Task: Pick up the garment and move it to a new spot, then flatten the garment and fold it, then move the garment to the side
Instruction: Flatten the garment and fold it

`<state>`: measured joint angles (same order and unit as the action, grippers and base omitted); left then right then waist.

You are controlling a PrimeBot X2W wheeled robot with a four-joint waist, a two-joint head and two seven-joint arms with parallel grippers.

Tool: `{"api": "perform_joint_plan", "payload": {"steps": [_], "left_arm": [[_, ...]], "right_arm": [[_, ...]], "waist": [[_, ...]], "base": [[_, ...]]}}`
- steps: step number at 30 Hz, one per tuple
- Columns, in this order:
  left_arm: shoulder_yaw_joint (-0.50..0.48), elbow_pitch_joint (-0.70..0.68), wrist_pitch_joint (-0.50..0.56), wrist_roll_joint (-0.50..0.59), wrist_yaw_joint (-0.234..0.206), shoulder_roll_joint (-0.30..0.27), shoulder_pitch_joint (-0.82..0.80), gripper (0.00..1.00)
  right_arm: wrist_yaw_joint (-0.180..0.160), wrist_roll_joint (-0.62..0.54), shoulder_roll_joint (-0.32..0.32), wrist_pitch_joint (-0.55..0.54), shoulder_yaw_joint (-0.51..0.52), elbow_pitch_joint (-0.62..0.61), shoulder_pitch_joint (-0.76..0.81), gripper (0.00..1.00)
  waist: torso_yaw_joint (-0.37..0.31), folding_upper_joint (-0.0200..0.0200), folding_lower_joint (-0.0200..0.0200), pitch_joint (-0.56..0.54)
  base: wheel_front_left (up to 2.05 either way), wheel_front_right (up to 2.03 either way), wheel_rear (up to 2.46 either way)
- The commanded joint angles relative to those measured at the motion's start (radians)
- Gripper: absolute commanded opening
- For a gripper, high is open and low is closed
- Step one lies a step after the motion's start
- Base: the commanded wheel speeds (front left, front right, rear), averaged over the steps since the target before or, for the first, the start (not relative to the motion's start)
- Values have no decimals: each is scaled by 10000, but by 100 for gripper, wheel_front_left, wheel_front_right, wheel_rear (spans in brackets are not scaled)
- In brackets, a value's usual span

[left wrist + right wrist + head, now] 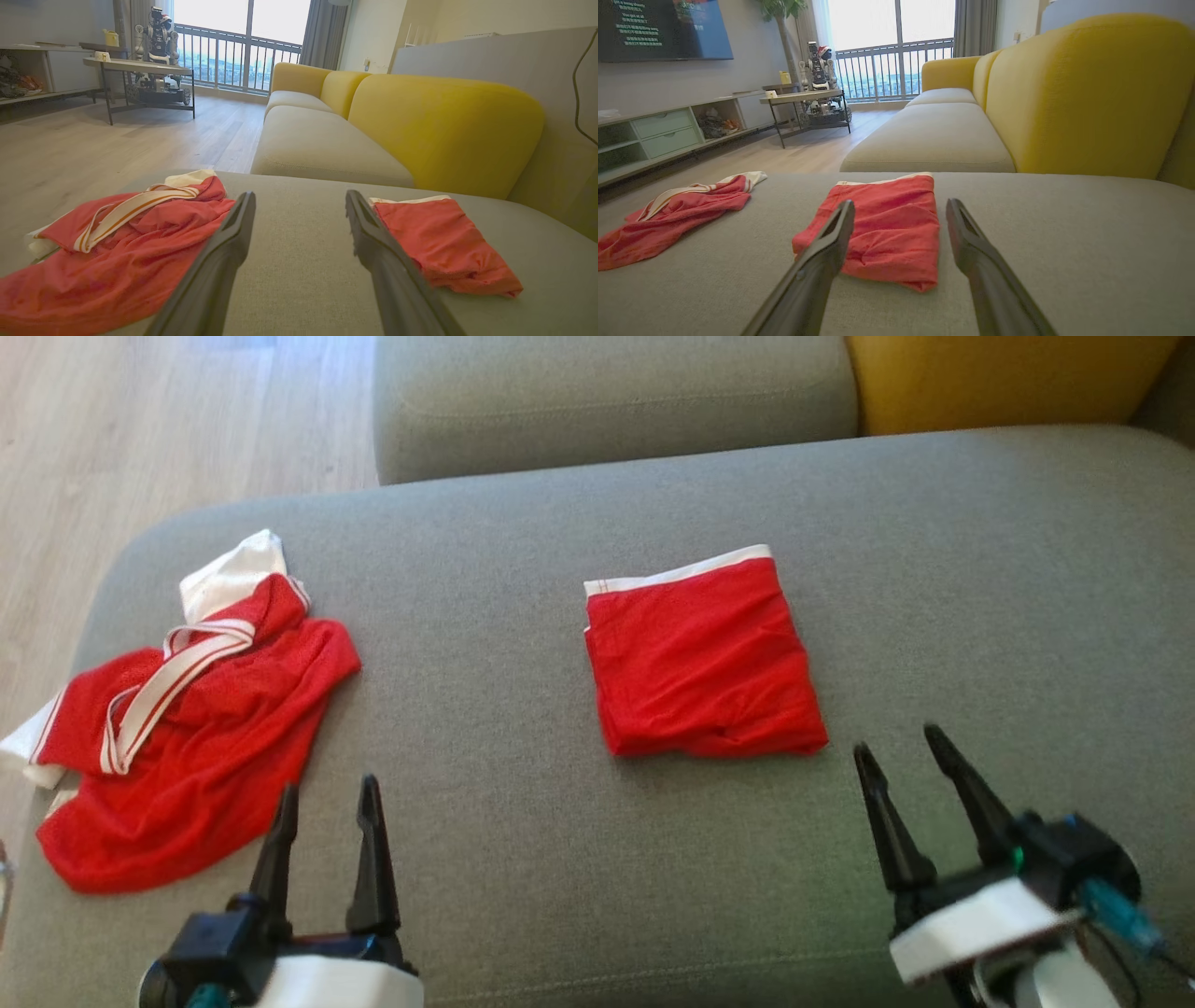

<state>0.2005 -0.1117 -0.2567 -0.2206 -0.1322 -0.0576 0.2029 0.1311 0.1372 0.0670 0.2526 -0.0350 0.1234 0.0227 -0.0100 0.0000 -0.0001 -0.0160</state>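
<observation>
Lying folded mid-cushion: red garment, white band at far edge. Folding looks done; the move aside seems left. Crumpled garment, left end: unfolded. Left gripper, right gripper: fingers spread, empty.

Crumpled red garment runs off the head view's left edge, folded garment partly behind one of the fingers of the left gripper, right gripper blurred at the wrist, text on the wall screen too small to read.
</observation>
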Motion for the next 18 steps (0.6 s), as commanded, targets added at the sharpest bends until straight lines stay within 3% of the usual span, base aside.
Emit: {"api": "perform_joint_plan", "payload": {"steps": [1,18], "left_arm": [[-375,-237,-51,104,-21,74,-247,100],[-509,79,-51,861,-115,74,239,100]], "right_arm": [[-4,-83,6,90,-121,-420,-134,100],[-4,-67,-165,91,340,-558,506,100]], "waist": [[-13,0,1,-80],[-14,0,1,-450]], "base": [[0,0,0],[0,0,0]]}}
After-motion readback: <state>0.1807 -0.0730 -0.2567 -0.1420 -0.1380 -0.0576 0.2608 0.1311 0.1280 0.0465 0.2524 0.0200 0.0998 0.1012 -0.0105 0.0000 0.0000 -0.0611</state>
